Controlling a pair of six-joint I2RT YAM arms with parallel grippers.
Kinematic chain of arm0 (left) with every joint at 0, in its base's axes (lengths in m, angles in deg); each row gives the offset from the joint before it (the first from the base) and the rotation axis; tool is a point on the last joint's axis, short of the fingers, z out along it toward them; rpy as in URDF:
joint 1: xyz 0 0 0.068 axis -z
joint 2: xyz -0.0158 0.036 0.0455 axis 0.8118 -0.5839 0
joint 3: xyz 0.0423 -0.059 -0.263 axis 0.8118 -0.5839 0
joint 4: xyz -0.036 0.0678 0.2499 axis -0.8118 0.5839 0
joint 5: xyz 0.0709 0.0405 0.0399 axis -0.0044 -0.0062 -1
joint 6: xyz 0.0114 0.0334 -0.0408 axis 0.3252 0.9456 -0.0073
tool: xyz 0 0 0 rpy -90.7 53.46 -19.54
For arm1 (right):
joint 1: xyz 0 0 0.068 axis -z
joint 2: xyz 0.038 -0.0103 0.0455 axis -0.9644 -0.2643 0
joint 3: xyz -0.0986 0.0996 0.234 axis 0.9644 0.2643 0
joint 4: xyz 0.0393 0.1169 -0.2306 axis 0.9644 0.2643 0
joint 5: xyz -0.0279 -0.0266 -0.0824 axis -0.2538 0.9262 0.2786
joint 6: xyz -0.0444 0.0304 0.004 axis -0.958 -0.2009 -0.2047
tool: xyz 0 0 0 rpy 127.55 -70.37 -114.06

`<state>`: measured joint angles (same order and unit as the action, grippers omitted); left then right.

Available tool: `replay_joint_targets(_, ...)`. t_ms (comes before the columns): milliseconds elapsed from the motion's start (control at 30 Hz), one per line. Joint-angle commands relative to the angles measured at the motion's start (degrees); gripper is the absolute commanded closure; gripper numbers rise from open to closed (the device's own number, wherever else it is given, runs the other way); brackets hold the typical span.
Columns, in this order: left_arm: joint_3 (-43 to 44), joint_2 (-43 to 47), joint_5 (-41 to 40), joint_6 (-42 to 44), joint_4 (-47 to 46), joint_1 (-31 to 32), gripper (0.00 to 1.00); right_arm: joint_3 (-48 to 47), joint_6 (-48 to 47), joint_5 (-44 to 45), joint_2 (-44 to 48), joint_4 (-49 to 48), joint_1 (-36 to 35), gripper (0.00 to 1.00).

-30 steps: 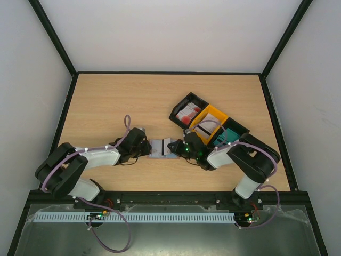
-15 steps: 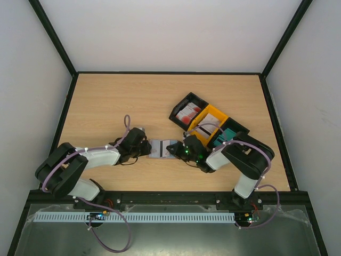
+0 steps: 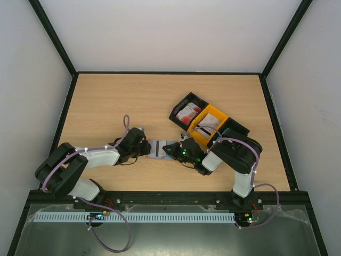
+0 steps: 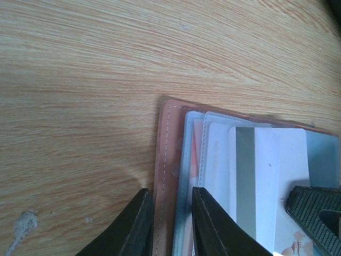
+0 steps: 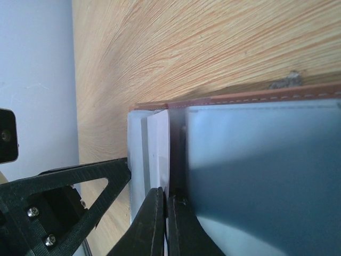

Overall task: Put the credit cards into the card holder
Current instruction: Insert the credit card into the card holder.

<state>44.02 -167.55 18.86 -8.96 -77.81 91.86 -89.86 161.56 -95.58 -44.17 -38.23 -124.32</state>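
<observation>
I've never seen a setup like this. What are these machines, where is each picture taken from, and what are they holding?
These are two robot arms bolted at the near edge of a wooden table. The wide picture looks down from above; the two close-ups come from cameras on the wrists. Each arm ends in a two-finger gripper. The left gripper clamps the edge of an open brown card holder. The right gripper is pinched shut, apparently on a white card at the holder's pockets. Further back, a black tray and a yellow tray hold more cards.
</observation>
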Motion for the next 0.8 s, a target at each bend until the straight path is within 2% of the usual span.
replay_joint_targets(0, -2.9, -1.1, 1.7, -1.2, 4.5, -0.1, 0.76, 0.9, 2.6, 4.3, -2.8, -1.7, -1.7, 0.98)
replay_joint_targets(267, -3.7, 0.6, 2.4, -3.0, 4.0, -0.1, 0.75, 1.8, 4.0, 7.3, -2.1, -2.8, -3.6, 0.98)
replay_joint_targets(367, -3.5, 1.1, 2.0, -3.0, 4.4, -0.1, 0.75, 2.0, 2.8, 8.7, 0.4, -0.1, -3.6, 0.98)
replay_joint_targets(467, -3.3, 1.6, 2.3, -2.0, 4.1, -0.1, 0.75, 1.8, 1.2, 10.4, 3.6, 4.5, -3.5, 0.92)
replay_joint_targets(633, -3.4, 3.6, 3.2, -0.4, 3.7, 0.1, 0.68, 2.4, 0.7, 11.8, 6.2, 7.7, -3.5, 0.78)
replay_joint_targets(767, -3.7, 4.8, 3.3, -0.5, 3.8, 0.2, 0.65, 2.1, 0.8, 12.1, 7.0, 9.3, -3.6, 0.74)
